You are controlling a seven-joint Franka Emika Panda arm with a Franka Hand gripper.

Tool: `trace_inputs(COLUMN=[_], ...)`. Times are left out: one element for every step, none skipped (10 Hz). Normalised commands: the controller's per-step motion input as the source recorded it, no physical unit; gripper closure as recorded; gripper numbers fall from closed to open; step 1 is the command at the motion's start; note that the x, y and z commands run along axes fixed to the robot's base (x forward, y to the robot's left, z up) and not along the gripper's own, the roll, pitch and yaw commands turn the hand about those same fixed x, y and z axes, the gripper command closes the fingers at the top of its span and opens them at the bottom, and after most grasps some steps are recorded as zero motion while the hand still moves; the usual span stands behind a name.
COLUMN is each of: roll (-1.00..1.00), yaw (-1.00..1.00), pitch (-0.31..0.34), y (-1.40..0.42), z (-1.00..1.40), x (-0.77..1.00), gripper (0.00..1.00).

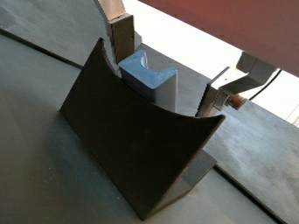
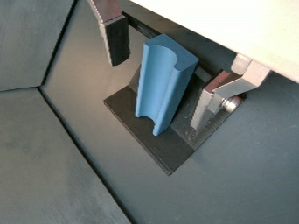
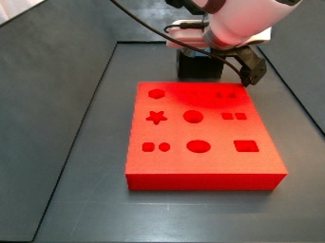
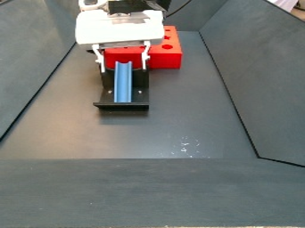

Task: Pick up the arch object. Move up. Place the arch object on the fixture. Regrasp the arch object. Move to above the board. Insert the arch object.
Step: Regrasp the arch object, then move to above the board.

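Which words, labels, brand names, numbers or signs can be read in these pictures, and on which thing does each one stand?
There is no readable text in any view.
The board bears only shaped cutouts, no writing.
The arch object, the fixture and the gripper above it show no label, brand or number.

Your gripper (image 4: 120, 55) has a boxy white body with black cables trailing off behind it. Its fingers (image 2: 208, 107) are flat silver plates with dark pads, and a red-tipped screw sits on one bracket.
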Motion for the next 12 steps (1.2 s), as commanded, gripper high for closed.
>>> trace_inputs(roll=[0.00,-0.20,-0.20,-0.17,-0.11,-0.07,-0.05,-0.03,-0.02,-0.02,-0.02,-0.02], yaw=[0.00,0.12,0.13,0.15,0.17,0.18,0.17,0.15,0.13,0.11,0.10,0.08], pitch=[0.000,0.234,0.233,0.204,0.151,0.113,0.094,0.062,0.043,0.037,0.036,0.041], y=[0.00,-0.08,-0.08,-0.08,-0.07,-0.07,-0.07,-0.07,-0.07,-0.07,-0.07,-0.07], z=[0.00,1.00,1.00,1.00,1.00,1.00,1.00,1.00,1.00,1.00,1.00,1.00], x=[0.00,0.01,0.01,0.01,0.01,0.01,0.01,0.02,0.02,0.02,0.02,0.02], gripper=[1.00,1.00,1.00,1.00,1.00,1.00,1.00,1.00,1.00,1.00,1.00,1.00])
